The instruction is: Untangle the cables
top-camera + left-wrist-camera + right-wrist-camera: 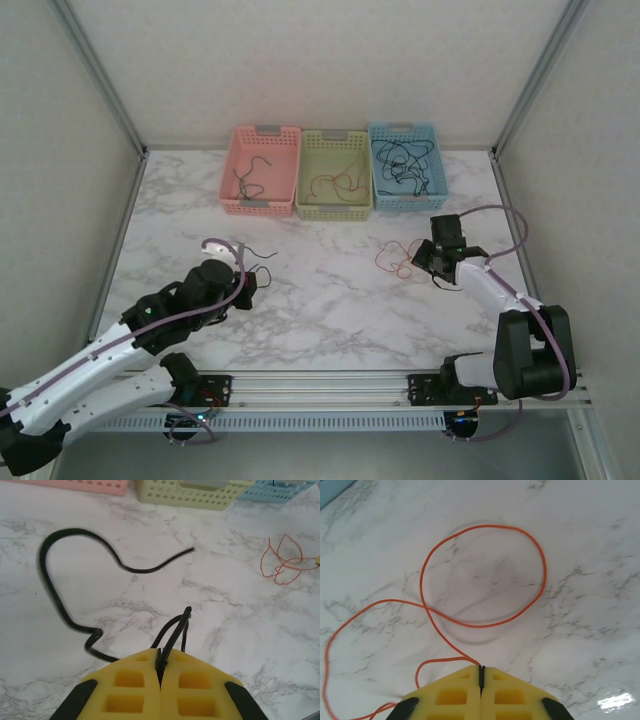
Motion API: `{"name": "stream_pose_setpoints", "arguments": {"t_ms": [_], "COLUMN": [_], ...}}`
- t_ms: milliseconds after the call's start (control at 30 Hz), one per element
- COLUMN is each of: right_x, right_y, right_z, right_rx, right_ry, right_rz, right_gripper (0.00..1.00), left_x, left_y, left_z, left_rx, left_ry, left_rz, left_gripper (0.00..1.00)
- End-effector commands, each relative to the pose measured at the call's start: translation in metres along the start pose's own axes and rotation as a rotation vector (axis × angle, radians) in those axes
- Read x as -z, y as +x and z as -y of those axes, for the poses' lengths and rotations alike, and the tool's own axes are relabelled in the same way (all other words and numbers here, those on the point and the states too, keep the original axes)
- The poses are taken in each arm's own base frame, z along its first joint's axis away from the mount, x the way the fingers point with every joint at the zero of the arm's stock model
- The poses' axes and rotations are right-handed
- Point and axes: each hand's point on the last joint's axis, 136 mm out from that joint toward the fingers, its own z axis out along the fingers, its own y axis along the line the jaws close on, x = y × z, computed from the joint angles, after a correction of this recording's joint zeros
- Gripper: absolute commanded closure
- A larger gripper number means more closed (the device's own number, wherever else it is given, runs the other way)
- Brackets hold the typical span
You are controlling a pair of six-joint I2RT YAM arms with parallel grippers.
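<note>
A thin black cable (50,587) lies in a wide curve on the marble table, and a loop of it rises into my left gripper (161,662), which is shut on it. From above, that gripper (245,283) sits left of centre with the black cable (262,256) trailing beside it. A thin orange cable (540,580) forms loops on the table; my right gripper (481,670) is shut on one strand of it. In the top view the right gripper (425,258) sits at the right side of the orange cable (392,262).
Three baskets stand in a row at the back: pink (262,207) with a dark wire, green (335,211) with reddish wires, blue (410,202) with a black tangle. Metal frame posts and walls border the table (330,310).
</note>
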Motion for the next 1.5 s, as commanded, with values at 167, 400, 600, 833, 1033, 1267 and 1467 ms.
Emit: {"name": "stream_pose_setpoints", "arguments": {"t_ms": [167,400,600,833,1033,1267,1467], "right_x": [0.009,0.010,0.018,0.025,0.028,0.029,0.028], "right_y": [0.002,0.007,0.013,0.019,0.018,0.012,0.011], "right_z": [-0.010,-0.009,-0.002,0.000,0.001,-0.004,-0.005], "right_rx": [0.003,-0.003,0.019,0.037,0.056,0.057,0.056], "right_ry": [-0.071,-0.081,-0.068,-0.072,-0.060,-0.064,-0.064], "right_rz": [0.002,-0.012,-0.008,-0.027,-0.030,-0.031,-0.035], "right_gripper": [1.00,1.00,1.00,1.00,1.00,1.00,1.00], "left_x": [-0.028,-0.100,-0.174,-0.245,-0.304,-0.347,-0.362], "left_y": [-0.036,-0.124,-0.178,-0.218,-0.219,-0.196,-0.180], "left_z": [0.043,0.130,0.181,0.216,0.227,0.230,0.237], "left_rx": [0.010,-0.016,-0.051,-0.033,0.034,0.101,0.113], "left_ry": [0.148,0.323,0.343,0.375,0.441,0.498,0.532], "left_rz": [-0.009,-0.055,-0.091,-0.069,-0.039,-0.055,-0.074], "left_gripper": [1.00,1.00,1.00,1.00,1.00,1.00,0.96]}}
